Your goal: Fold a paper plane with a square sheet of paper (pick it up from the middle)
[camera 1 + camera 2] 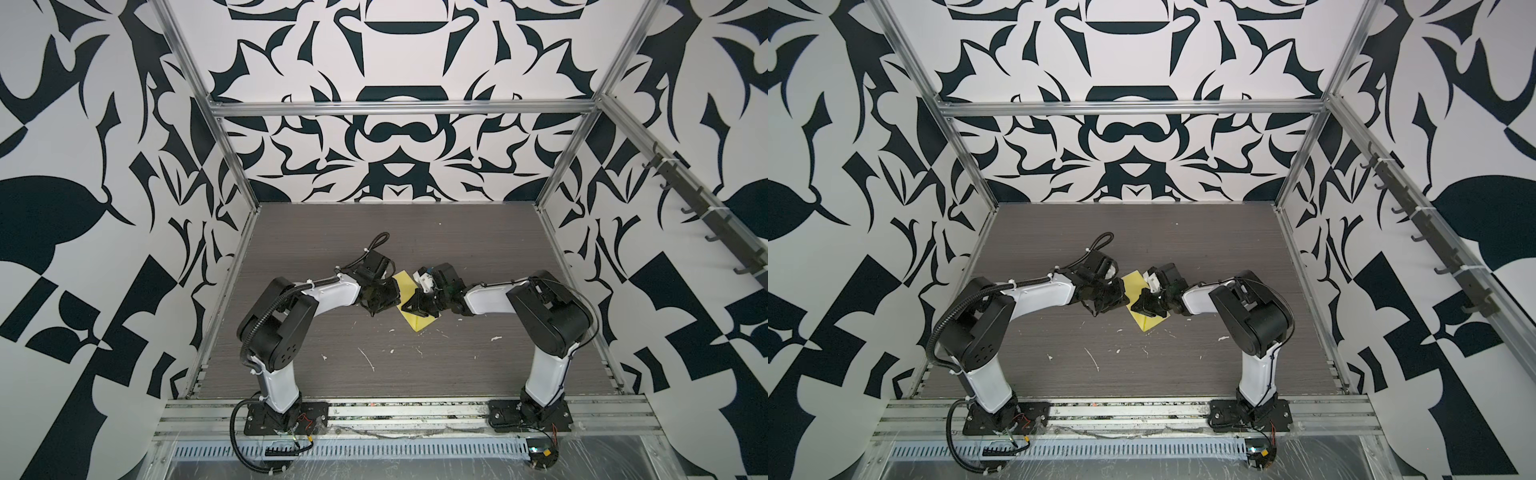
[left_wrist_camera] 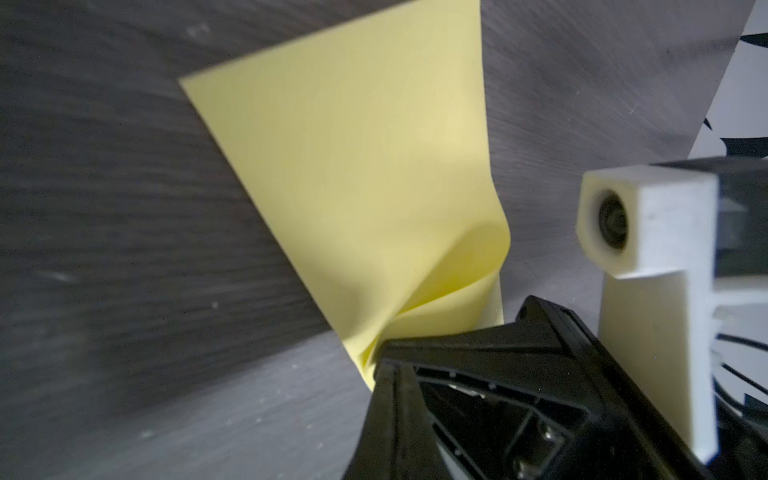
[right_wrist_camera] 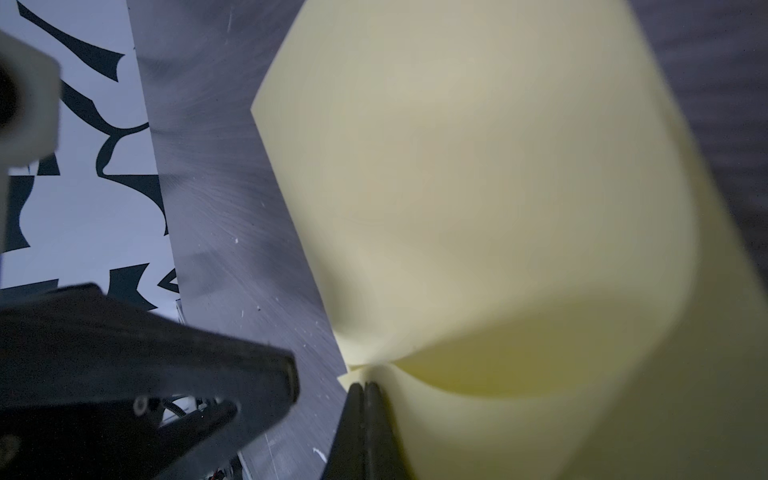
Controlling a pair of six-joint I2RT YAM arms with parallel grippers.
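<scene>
In both top views I see the square sheet of paper (image 1: 415, 322) (image 1: 1145, 323) only as yellow patches against the grey woodgrain surface (image 1: 332, 249). The left gripper (image 1: 376, 309) and right gripper (image 1: 412, 309) meet over the sheet's middle and hide it, so I can't read their jaws here.

The left wrist view is blurred. The thin matte sheet (image 2: 353, 187) bunches into soft folds where the right gripper (image 2: 380, 374) pinches it, closed.

In the right wrist view the right gripper (image 3: 363, 388) is clamped tight on a puckered spot. The paper (image 3: 478, 187) billows beyond it and is cut off by the frame.
</scene>
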